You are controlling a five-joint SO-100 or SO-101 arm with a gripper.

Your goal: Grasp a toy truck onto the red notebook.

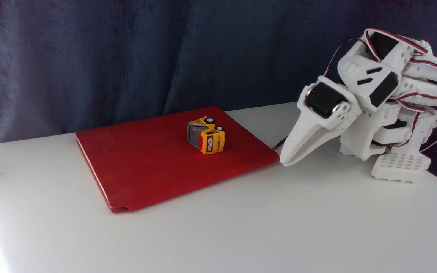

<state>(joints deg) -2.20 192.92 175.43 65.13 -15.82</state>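
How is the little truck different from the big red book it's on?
The toy truck is yellow-orange with grey and black parts; the red notebook is one dark red all over. The truck is small and boxy, while the notebook is wide, flat and far bigger. The truck lies tipped on its side with its wheels up in the air, but the notebook lies flat on the white table. Neither is touched by the gripper.

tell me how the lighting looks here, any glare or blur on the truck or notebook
In the fixed view, light is soft and even; the white table blows out to glare at the lower left corner. The toy truck and red notebook are sharp, with faint shadows. The gripper shows no motion blur.
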